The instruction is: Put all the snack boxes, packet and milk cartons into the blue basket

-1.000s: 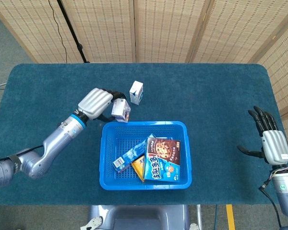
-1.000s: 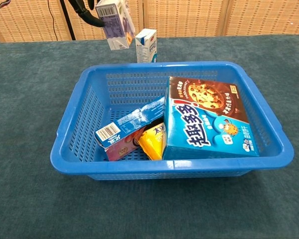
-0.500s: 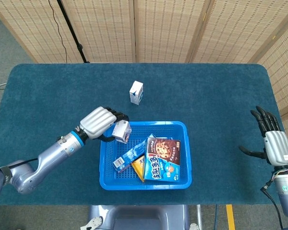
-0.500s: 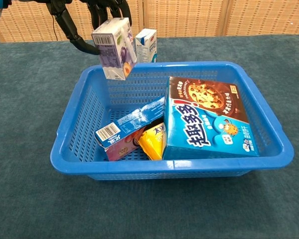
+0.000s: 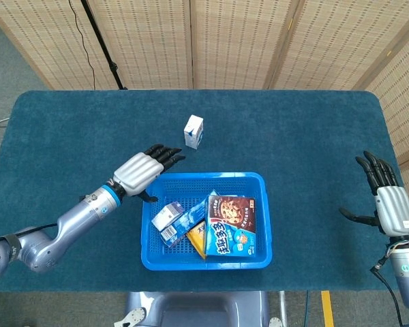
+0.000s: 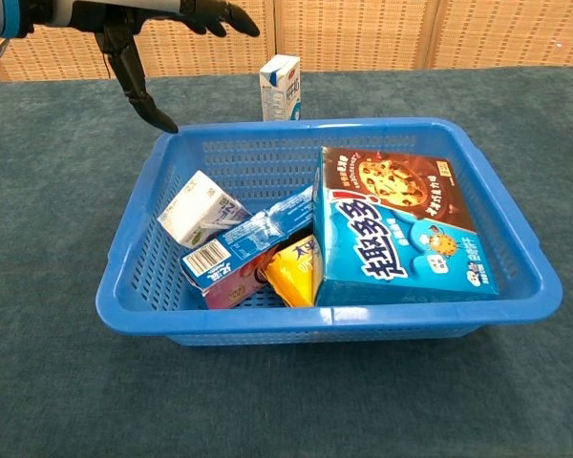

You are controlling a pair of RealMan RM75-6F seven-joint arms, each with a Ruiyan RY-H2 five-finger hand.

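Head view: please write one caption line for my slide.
Left robot hand open beside the blue basket, a milk carton lying inside, another carton standing on the table.

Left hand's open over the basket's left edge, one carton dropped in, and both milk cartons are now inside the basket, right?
Not quite. Only one milk carton lies inside the blue basket; the other carton stands on the table behind it, as the head view shows. The left hand is open.
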